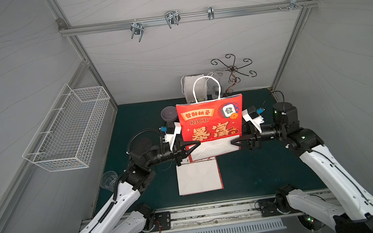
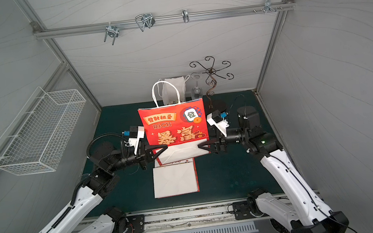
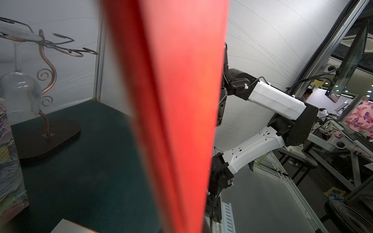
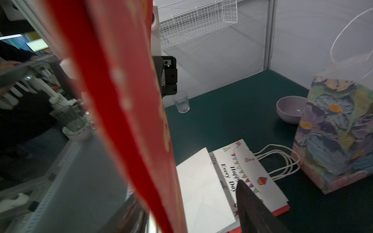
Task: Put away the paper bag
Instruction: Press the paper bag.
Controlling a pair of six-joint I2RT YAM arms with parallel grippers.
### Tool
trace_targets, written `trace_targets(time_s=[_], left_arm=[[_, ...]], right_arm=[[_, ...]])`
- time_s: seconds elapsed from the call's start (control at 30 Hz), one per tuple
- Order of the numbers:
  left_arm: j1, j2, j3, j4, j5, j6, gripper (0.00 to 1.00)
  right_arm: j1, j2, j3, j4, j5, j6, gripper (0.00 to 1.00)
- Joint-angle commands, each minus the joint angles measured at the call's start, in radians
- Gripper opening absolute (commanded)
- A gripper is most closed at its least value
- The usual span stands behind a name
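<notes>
Red paper bag [image 1: 211, 121], glossy, flat-folded, held upright above mid-counter [image 1: 259, 173] between both arms; gold lettering, "RICH" readable, white rope handle at 12 o'clock, white folded bottom at 6. Left end effector [image 1: 192, 148] pinched shut on the bag's lower left corner. Right end effector [image 1: 237, 142] at the lower right corner, fingers straddling the edge; clamped or not, cannot tell. Under it a flat white bag [image 1: 199, 177] reading "Happy Every Day". Wire basket [image 1: 68, 133] at 9 o'clock on the wall; dark green counter bare at 4 o'clock.
</notes>
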Motion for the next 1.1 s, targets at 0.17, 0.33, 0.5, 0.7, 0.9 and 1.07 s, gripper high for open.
trace_targets(time_s=[0.17, 0.33, 0.5, 0.7, 0.9, 1.07], left_arm=[[-0.003, 0.016, -0.006, 0.132, 0.003, -0.076, 0.00], [-0.004, 0.023, -0.015, 0.179, -0.013, -0.094, 0.00], [-0.001, -0.007, -0.024, 0.193, -0.064, -0.093, 0.33], [0.001, -0.028, -0.017, 0.238, -0.070, -0.123, 0.38], [0.005, -0.012, -0.004, 0.302, -0.068, -0.155, 0.14], [0.014, 0.003, 0.006, 0.343, -0.057, -0.174, 0.00]], right_arm=[[0.008, 0.017, 0.003, 0.171, -0.142, 0.129, 0.14], [0.006, 0.025, 0.004, 0.161, -0.175, 0.141, 0.00], [-0.023, 0.022, 0.010, 0.096, -0.196, 0.125, 0.00], [-0.034, 0.038, 0.032, -0.064, -0.222, 0.034, 0.00], [-0.034, 0.041, 0.021, -0.096, -0.228, -0.009, 0.00], [-0.034, 0.041, 0.025, -0.125, -0.226, -0.025, 0.00]])
